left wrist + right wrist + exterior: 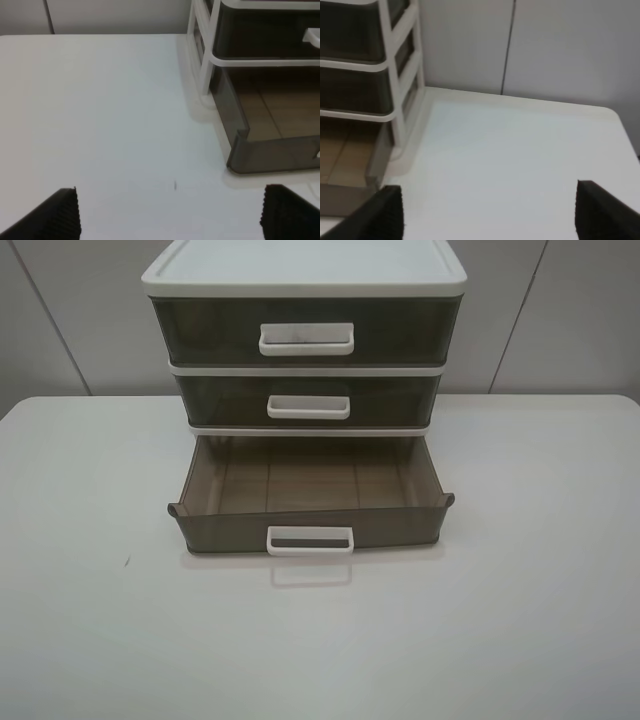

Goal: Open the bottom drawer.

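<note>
The bottom drawer (pixel 308 526) of the white-framed unit (pixel 304 275) stands pulled far out over the table, empty inside, its small white loop handle (pixel 309 540) facing front. The middle drawer (pixel 308 400) and top drawer (pixel 306 332) are shut. No arm shows in the exterior high view. In the left wrist view my left gripper (pixel 170 215) is open and empty, its black fingertips (pixel 60 212) wide apart over bare table, the drawer's corner (pixel 260 150) ahead of it. In the right wrist view my right gripper (pixel 490 215) is open and empty beside the unit (pixel 395 90).
The white table (pixel 520 620) has rounded far corners and a grey panelled wall (pixel 560 310) behind it. A small dark speck (pixel 126 561) marks the table at the left.
</note>
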